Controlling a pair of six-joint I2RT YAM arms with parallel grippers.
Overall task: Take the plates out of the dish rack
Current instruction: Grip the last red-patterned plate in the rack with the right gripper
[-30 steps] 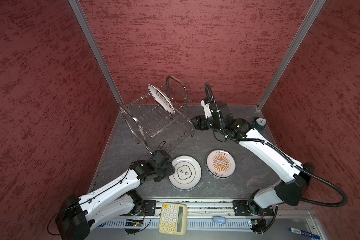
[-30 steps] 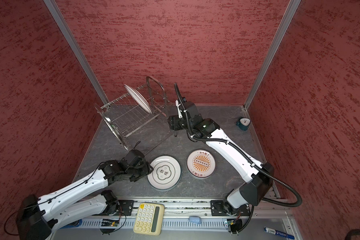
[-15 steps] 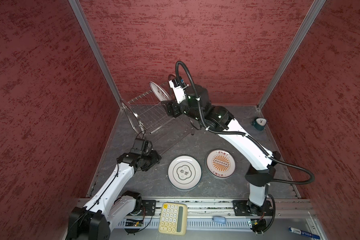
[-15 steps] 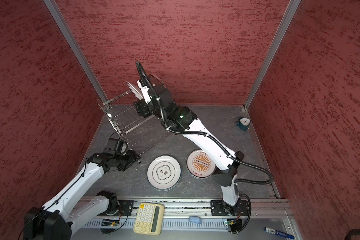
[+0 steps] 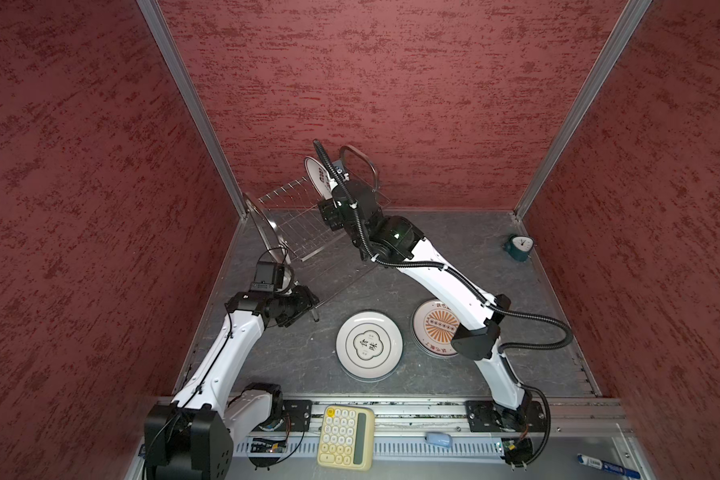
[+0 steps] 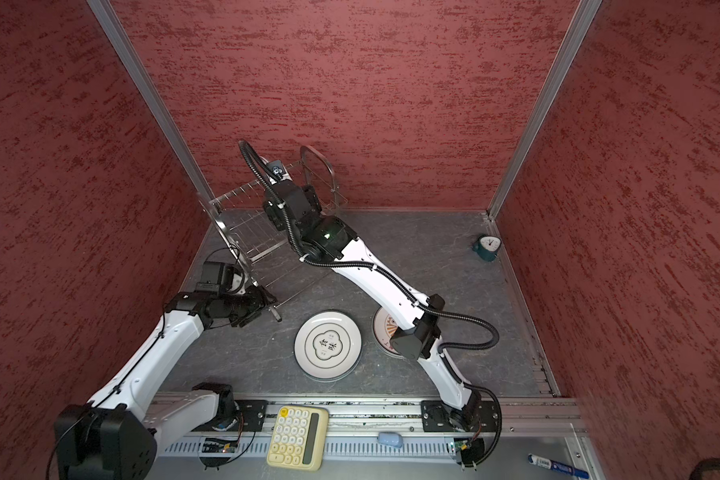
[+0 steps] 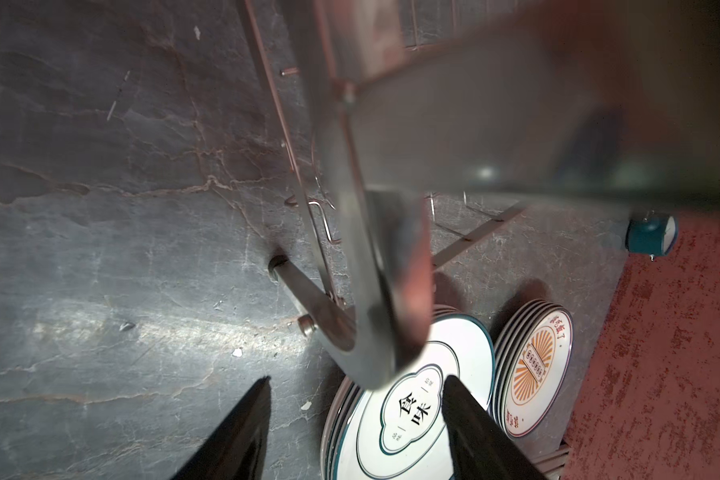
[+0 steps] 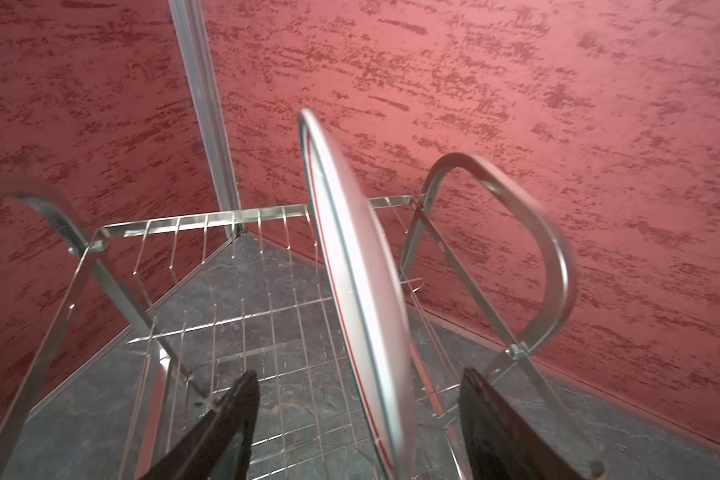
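Since the earlier frames, the right arm has swung across from beside the rack to reach over it, and the left arm has pulled back from the plate stacks to the rack's near corner. Dish rack [image 5: 295,237]: shiny steel wire, curved side frames, set at the table's [image 5: 453,249] far left corner. One plate [image 8: 350,270] stands on edge in the top shelf slots, tilted, close to the looped frame at the far end; it is white with a thin red line inside the rim and dark print on its face in a top view [image 5: 314,174]. Right gripper [image 8: 360,374]: fingers spread wide, straddling the plate's near edge with a gap on each side; no grip made. Left gripper [image 7: 356,379]: fingers spread wide, holding nothing, with the rack's curved foot just ahead of the tips; contact cannot be judged. Two stacks lie flat side by side near the table's front: teal-rimmed plates [image 5: 369,345] topped by a cloud outline and two black characters, and sunburst plates [image 5: 435,332] with orange centre and red characters, partly hidden under the right arm.
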